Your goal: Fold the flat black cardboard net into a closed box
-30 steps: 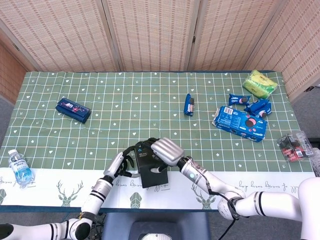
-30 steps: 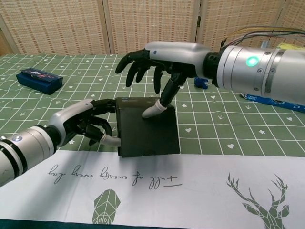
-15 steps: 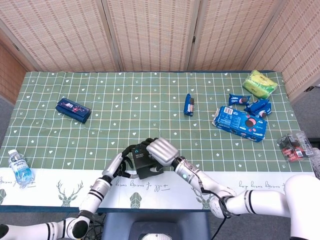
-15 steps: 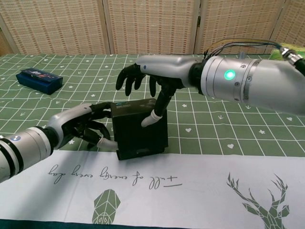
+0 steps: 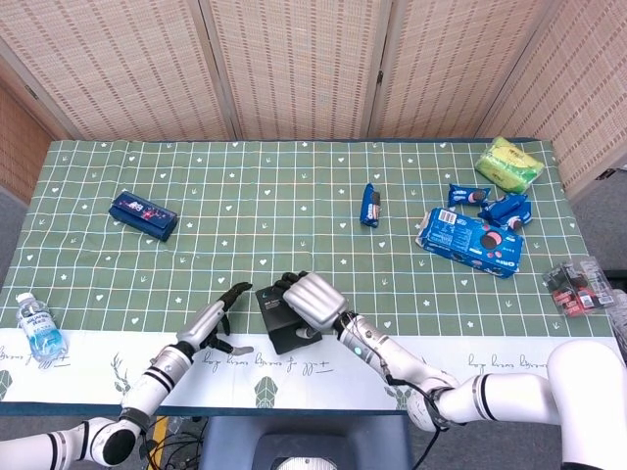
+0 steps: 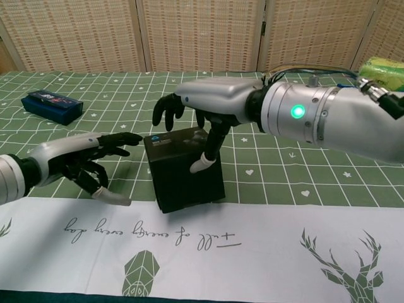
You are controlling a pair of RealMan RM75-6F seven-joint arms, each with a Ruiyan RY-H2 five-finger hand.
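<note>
The black box (image 6: 183, 169) stands near the front edge of the desk (image 5: 294, 196), at the seam where the green checked cloth meets the white strip with the deer print, and it already looks like a closed block rather than a flat net. My right hand (image 6: 202, 107) is draped over it from above: the fingers curl down over the top and far edge, and the thumb presses its pale tip against the face that looks toward me, so this hand holds the box. My left hand (image 6: 82, 161) hangs just beside the box's left side, fingers spread and holding nothing; its longest fingertip reaches toward the upper left corner, and I cannot tell whether it touches. I judge the step in hand to be setting down the closed box. To do that well, I would keep the right hand's hold even so the box does not tip, keep the left hand clear of the left wall, and lower gently. Further off lie a dark blue packet (image 5: 143, 214), a water bottle (image 5: 38, 328) and snack packs (image 5: 468, 238).
</note>
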